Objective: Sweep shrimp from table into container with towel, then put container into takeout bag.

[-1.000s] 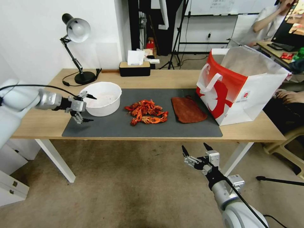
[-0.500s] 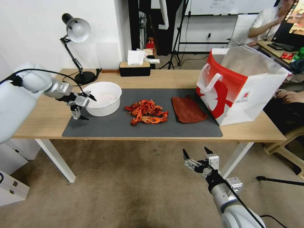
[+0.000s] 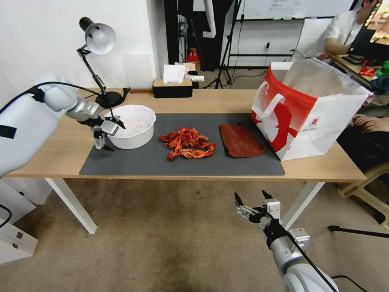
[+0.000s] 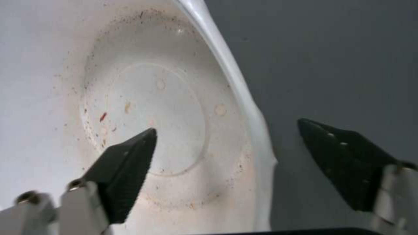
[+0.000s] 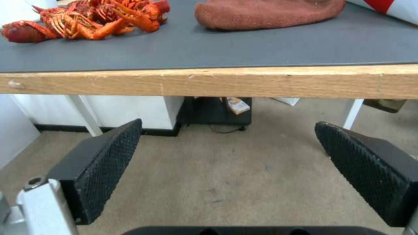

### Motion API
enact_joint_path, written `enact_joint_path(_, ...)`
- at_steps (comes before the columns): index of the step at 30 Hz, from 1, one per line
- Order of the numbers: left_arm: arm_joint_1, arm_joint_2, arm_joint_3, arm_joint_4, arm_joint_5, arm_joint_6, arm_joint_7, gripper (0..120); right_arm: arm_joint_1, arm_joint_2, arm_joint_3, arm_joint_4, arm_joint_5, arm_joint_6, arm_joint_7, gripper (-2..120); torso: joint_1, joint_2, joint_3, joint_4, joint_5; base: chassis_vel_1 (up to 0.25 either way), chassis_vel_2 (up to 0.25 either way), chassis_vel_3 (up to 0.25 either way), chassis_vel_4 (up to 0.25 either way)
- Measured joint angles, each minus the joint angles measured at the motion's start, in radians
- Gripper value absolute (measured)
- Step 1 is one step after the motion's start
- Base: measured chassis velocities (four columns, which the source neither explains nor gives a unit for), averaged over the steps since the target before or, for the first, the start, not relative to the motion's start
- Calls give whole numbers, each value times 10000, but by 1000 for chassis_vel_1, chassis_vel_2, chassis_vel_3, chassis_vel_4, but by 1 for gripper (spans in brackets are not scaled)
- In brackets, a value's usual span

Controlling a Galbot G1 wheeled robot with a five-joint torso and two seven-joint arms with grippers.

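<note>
The white container [image 3: 132,125] stands on the left of the dark mat on the table [image 3: 60,152]. My left gripper [image 3: 114,136] is open and straddles the container's rim [image 4: 244,107], one finger [image 4: 128,169] over the inside and one finger [image 4: 348,163] outside. The shrimp [image 3: 187,142] lie piled mid-mat, also seen from the right wrist as shrimp [image 5: 87,18]. The rust-brown towel [image 3: 240,140] lies flat to their right, shown as towel [image 5: 265,13] near the table's front. The red-and-white takeout bag [image 3: 312,109] stands open at the right. My right gripper [image 3: 251,198] hangs open below the table's front edge.
A desk lamp [image 3: 97,61] and a black tissue box [image 3: 172,86] stand at the back of the table. The table's front edge [image 5: 209,83] is just above my right gripper. A chair [image 3: 364,182] and seated people are at the right.
My left gripper has moved right and toward the container, from beside its wall to straddling its rim. The right gripper has dropped slightly.
</note>
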Motion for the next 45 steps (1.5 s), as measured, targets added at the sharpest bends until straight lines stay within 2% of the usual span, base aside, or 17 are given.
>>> enact_joint_path(7, -172, -310, 175, 320, 158, -138, 238, 61, -26, -11, 20, -12, -2, 0, 0, 100, 1, 0, 0, -2, 0, 0, 0, 0, 0)
enact_joint_path(8, -188, -341, 233, 356, 184, -174, 321, 51, -42, -9, 34, -15, -2, 0, 0, 100, 1, 0, 0, 1, -1, 0, 0, 0, 0)
enact_joint_path(12, -189, -352, 264, 360, 214, -197, 357, 43, -57, -2, 34, -16, -1, 0, -5, 100, 1, 0, 0, 1, 0, 0, 0, 0, 0)
enact_joint_path(14, -175, -378, 286, 367, 250, -271, 443, 30, -71, 4, 33, -46, -2, 0, -28, 100, 1, 0, 0, 0, 0, 0, 0, 0, 0)
enact_joint_path(22, 87, -319, 19, 292, 257, -437, 525, 0, -59, -9, 35, -85, 2, 0, -52, 100, 0, -1, 0, 0, -1, 0, 0, 0, 0)
enact_joint_path(29, 349, -41, -418, 143, 223, -540, 498, 0, -39, -33, 33, -98, 3, 0, -59, 100, 0, 0, 0, -1, 0, 0, 0, 0, 0)
enact_joint_path(33, 733, 261, -1028, -99, 234, -814, 489, 0, -33, -63, 31, -124, 4, 0, -62, 100, 1, 0, 0, -1, -2, 0, 0, 0, 0)
enact_joint_path(34, 1076, 463, -1510, -492, 252, -958, 500, 0, -35, -70, 21, -129, 5, 0, -68, 100, 1, 0, 0, -1, -2, 0, 0, 0, 0)
enact_joint_path(35, 1076, 463, -1510, -492, 252, -958, 500, 0, -35, -70, 21, -129, 5, 0, -68, 100, 1, 0, 0, -1, -2, 0, 0, 0, 0)
enact_joint_path(37, 1651, 780, -2097, -1349, 244, -1078, 464, 0, -36, -74, 6, -134, 6, 0, -72, 100, 1, 0, 0, 1, -3, 0, 0, 0, 0)
enact_joint_path(38, 2374, 1165, -2644, -2425, 143, -1190, 299, 0, -36, -83, 1, -141, 7, 11, -74, 100, 1, 1, 0, 1, 0, 0, 0, 0, 0)
enact_joint_path(39, 2374, 1165, -2644, -2425, 143, -1190, 299, 0, -36, -83, 1, -141, 7, 11, -74, 100, 1, 1, 0, 1, 0, 0, 0, 0, 0)
enact_joint_path(40, 3134, 1502, -3242, -3289, -47, -1257, 192, 0, -37, -99, 0, -145, 9, 12, -78, 100, 1, 0, 0, -2, -2, 0, 0, 0, 0)
enact_joint_path(41, 3134, 1502, -3242, -3289, -47, -1257, 192, 0, -37, -99, 0, -145, 9, 12, -78, 100, 1, 0, 0, -2, -2, 0, 0, 0, 0)
enact_joint_path(43, 4826, 2198, -4613, -5143, -485, -1275, -78, 0, -12, -156, 0, -150, 23, 12, -82, 100, 0, 0, -1, 2, -1, 0, 0, 0, 0)
enact_joint_path(44, 4826, 2198, -4613, -5143, -485, -1275, -78, 0, -12, -156, 0, -150, 23, 12, -82, 100, 0, 0, -1, 2, -1, 0, 0, 0, 0)
enact_joint_path(45, 5389, 2403, -4983, -5745, -609, -1274, -142, 0, 5, -181, 4, -156, 27, 12, -84, 100, 0, 0, -2, 8, -1, 0, 0, 0, 0)
